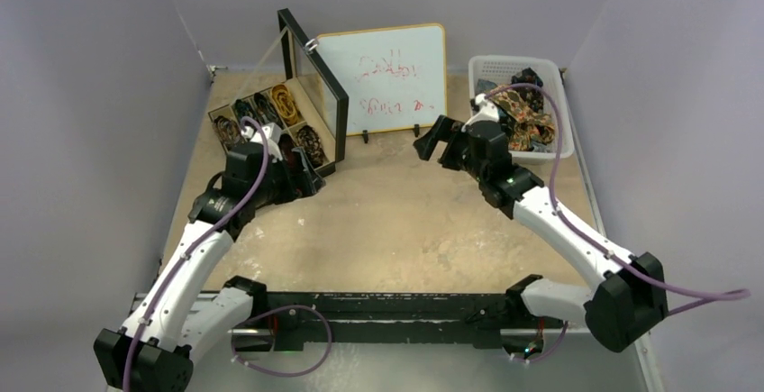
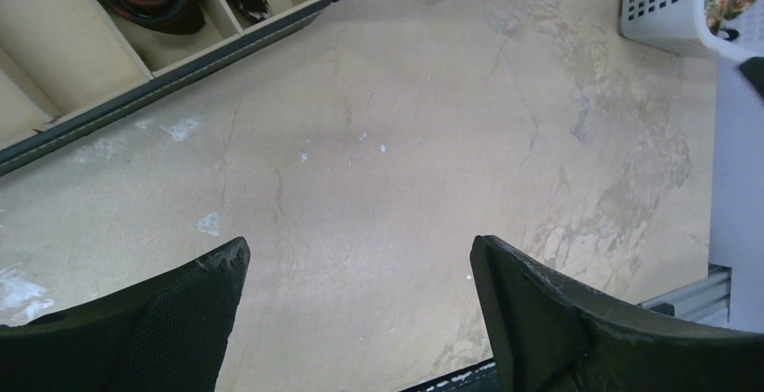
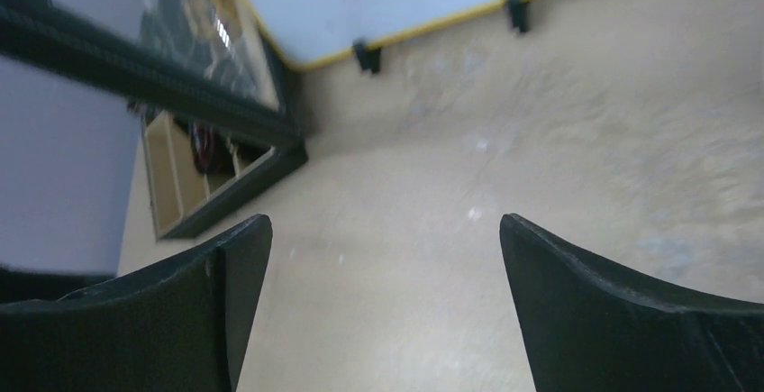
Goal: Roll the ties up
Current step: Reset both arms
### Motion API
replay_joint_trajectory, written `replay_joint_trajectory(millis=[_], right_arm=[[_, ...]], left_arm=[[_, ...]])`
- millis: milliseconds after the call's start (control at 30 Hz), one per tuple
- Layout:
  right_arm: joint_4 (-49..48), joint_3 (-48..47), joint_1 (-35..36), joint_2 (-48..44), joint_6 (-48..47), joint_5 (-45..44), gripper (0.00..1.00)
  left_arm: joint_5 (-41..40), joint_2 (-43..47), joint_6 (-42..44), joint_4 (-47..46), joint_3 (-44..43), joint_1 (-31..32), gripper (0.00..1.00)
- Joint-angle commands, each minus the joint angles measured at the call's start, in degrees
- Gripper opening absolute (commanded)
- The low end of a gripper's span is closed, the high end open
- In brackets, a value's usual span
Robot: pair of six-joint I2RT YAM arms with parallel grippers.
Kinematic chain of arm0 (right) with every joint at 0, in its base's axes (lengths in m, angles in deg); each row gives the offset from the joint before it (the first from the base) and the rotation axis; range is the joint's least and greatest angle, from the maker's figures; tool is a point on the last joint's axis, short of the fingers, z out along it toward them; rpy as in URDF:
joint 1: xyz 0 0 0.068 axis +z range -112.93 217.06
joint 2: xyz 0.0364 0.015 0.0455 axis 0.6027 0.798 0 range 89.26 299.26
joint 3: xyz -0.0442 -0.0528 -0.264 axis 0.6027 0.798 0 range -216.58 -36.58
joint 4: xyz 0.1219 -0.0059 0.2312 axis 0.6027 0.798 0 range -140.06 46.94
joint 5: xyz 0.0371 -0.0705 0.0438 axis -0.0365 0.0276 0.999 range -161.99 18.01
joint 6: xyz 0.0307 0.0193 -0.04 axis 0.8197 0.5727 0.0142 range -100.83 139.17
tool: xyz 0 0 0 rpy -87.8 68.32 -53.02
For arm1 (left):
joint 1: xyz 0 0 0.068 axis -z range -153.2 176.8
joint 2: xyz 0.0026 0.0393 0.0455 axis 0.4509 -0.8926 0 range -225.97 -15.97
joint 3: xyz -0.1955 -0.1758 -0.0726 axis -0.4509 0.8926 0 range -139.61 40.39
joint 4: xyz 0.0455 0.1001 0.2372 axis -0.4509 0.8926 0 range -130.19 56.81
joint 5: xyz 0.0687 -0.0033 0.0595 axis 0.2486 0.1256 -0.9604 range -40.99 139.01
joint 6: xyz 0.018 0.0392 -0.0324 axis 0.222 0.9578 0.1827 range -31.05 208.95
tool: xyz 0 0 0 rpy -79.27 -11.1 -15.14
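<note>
Rolled ties [image 1: 286,104] occupy compartments of the open box [image 1: 216,120], far left. Loose ties [image 1: 522,108] lie heaped in the white basket [image 1: 504,60], far right. The left gripper [image 2: 360,261] and right gripper [image 3: 387,230] are both spread and empty. The task is judged partway done.

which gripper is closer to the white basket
Right. The right gripper hovers just left of the basket; the left gripper sits across the table beside the compartment box.

You won't read any text here. The only writing is two lines of red marker scrawl [image 1: 389,69] on the whiteboard [image 1: 423,45], too loose and faint to make out. In your right wrist view the same marks are blurred at the top edge.
</note>
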Motion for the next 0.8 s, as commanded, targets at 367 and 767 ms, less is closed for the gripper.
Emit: replay_joint_trajectory(millis=[367,767], right_arm=[[-8.0,6.1,-3.9,-17.0,-12.2,-15.7,0.99],[-8.4,4.1,-4.0,-15.9,-14.7,-11.2,0.99]], left_arm=[[-11.3,1.6,1.3,8.2,-7.0,0.2,0.95],[-10.2,2.7,0.2,7.3,-7.3,0.2,1.00]])
